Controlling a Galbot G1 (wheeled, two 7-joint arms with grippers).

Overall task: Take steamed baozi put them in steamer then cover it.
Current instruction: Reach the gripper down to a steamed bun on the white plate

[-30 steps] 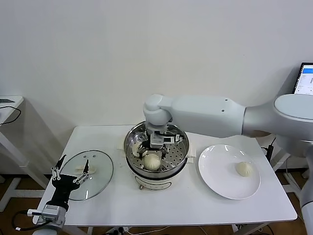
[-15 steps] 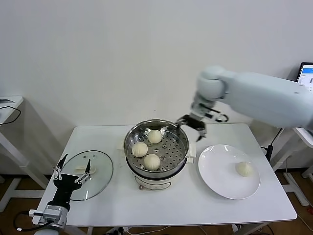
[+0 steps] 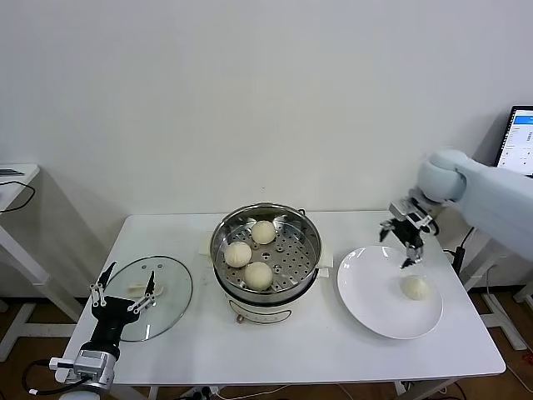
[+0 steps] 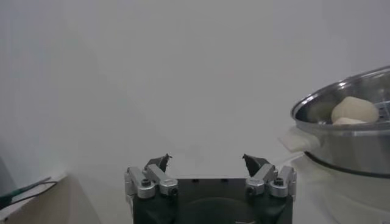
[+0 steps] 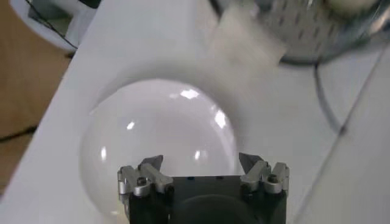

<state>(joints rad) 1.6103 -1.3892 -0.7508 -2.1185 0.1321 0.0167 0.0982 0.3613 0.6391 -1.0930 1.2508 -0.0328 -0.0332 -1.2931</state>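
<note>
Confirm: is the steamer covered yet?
Uncovered. The steamer stands open with three baozi showing; the cover lies on the table to its left.

A white rectangular table (image 3: 333, 350) stands against a plain, off-white wall (image 3: 250, 92) that fills the view behind it — evenly lit, with only soft shadows. To the table's left, well apart, a second white table (image 3: 17, 173) shows its corner, a dark cable (image 3: 21, 198) hanging off its edge. Past the table's right end, a lit monitor screen (image 3: 522, 133) shows at the frame edge. Under the table's left end, white frame legs (image 3: 25, 310) rest on brown floor (image 3: 42, 317).
</note>
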